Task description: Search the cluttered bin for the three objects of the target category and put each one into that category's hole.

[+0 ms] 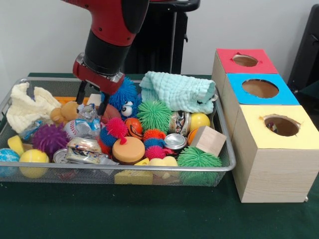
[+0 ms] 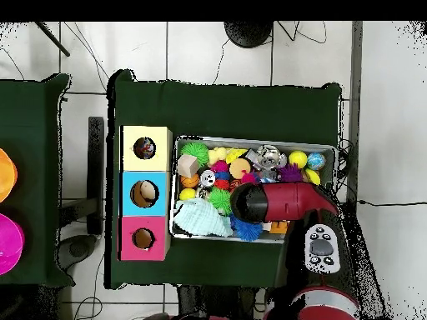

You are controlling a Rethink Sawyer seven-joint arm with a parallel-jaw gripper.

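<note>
Wire mesh bin (image 1: 227, 149), left of the three-hole wooden box (image 1: 271, 164), remains crammed with toys; sorting looks barely begun. Gripper (image 1: 92, 102) hangs empty, fingers parted, over the far-left clutter.

The bin (image 1: 225, 149) is fine wire mesh with a shiny metal rim. The three boxes (image 1: 271, 164) are pale, matt wood with painted tops. A mint cloth (image 1: 177, 92) looks soft and waffled. Spiky balls (image 1: 154, 115) look rubbery; the crushed cans (image 1: 175, 141) are glossy metal. A green matt cloth covers the surface (image 1: 149, 214). The arm (image 1: 112, 30) is glossy plastic.
</note>
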